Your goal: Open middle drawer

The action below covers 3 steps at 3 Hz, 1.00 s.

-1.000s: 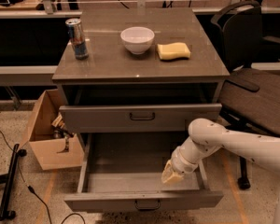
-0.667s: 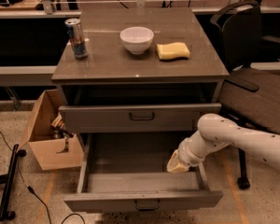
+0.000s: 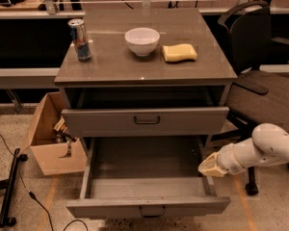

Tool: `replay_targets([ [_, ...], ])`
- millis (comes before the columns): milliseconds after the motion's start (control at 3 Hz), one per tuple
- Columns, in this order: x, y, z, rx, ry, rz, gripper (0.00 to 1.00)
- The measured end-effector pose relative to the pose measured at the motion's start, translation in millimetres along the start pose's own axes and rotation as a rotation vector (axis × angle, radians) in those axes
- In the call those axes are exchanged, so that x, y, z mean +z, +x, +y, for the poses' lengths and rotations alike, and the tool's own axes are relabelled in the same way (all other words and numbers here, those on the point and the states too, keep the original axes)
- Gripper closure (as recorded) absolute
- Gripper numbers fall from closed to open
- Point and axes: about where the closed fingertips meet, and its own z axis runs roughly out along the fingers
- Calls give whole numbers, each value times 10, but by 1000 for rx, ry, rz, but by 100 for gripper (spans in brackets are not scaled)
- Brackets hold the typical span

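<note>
The middle drawer point(image 3: 111, 207) is pulled far out toward me, and its grey inside point(image 3: 147, 170) is bare. Its small dark pull handle point(image 3: 152, 211) sits at the centre of the front. My gripper point(image 3: 209, 166), tan at the tip on a white arm point(image 3: 265, 150), is just outside the drawer's right wall near its back, above the floor. It holds nothing that I can see. The uppermost drawer point(image 3: 145, 121) is shut above it. The lowest drawer is hidden under the open one.
On the cabinet top point(image 3: 111, 64) stand a drink can point(image 3: 80, 39), a white bowl point(image 3: 142, 41) and a yellow sponge point(image 3: 179, 52). An open cardboard box point(image 3: 50, 143) stands on the floor at the left beside a black pole point(image 3: 9, 186). A dark chair point(image 3: 260, 85) is at the right.
My gripper has moved right and slightly up, from inside the open drawer's right end to outside its right wall. The drawers have not moved.
</note>
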Motion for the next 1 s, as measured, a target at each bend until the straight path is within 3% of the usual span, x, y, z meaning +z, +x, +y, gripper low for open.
replay_targets([
  [333, -509, 294, 73, 98, 85, -70, 100],
  [667, -1125, 516, 199, 162, 216, -111, 100],
  [1000, -1221, 628, 259, 184, 235, -114, 83],
])
